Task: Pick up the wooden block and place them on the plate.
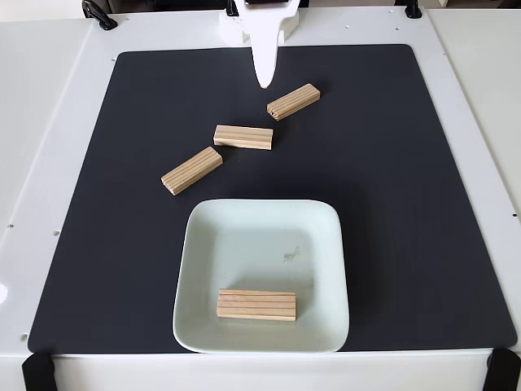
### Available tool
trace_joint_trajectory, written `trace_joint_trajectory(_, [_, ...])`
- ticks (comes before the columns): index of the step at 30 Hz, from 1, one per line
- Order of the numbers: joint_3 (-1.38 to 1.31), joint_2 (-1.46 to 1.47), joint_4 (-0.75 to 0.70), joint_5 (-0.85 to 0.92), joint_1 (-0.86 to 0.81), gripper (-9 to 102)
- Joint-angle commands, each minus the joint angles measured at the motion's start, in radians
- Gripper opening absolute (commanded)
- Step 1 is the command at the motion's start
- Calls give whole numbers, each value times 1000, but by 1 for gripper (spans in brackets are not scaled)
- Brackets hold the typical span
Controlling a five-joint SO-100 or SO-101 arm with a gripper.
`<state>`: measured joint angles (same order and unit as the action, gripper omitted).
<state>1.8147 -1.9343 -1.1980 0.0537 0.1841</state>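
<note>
- Near the mat's [407, 204] far edge, at its middle, the gripper [264, 80] is hanging tip-down as one white tapered finger; whether it is wide or narrow I cannot tell, and it is holding nothing that shows.
- One block [293, 101] is lying just right of that tip, tilted, apart from it.
- A second block [243, 137] is sitting nearer the mat's centre, almost level, close to the first but not touching.
- A third block [192, 170] is lying tilted to the left of it, its upper end just beside the second.
- A plate [203, 269] is resting on the mat at the near edge, around the middle.
- A fourth block [256, 305] is lying flat inside the plate, toward its near rim, grain running left to right.
- A small brownish mark [291, 255] is showing on the plate floor beyond that block.
- The mat is covering most of a white desk [49, 122].
</note>
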Motion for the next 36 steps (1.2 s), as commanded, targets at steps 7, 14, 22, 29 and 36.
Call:
trace_joint_trajectory(7, [291, -150, 176, -14, -83, 9])
trace_joint_trajectory(14, [353, -147, 170, -8, -97, 31])
trace_joint_trajectory(22, [330, -14, 169, -8, -100, 31])
trace_joint_trajectory(29, [233, 143, 163, -8, -115, 31])
trace_joint_trajectory(36, [169, 278, 163, -9, -144, 31])
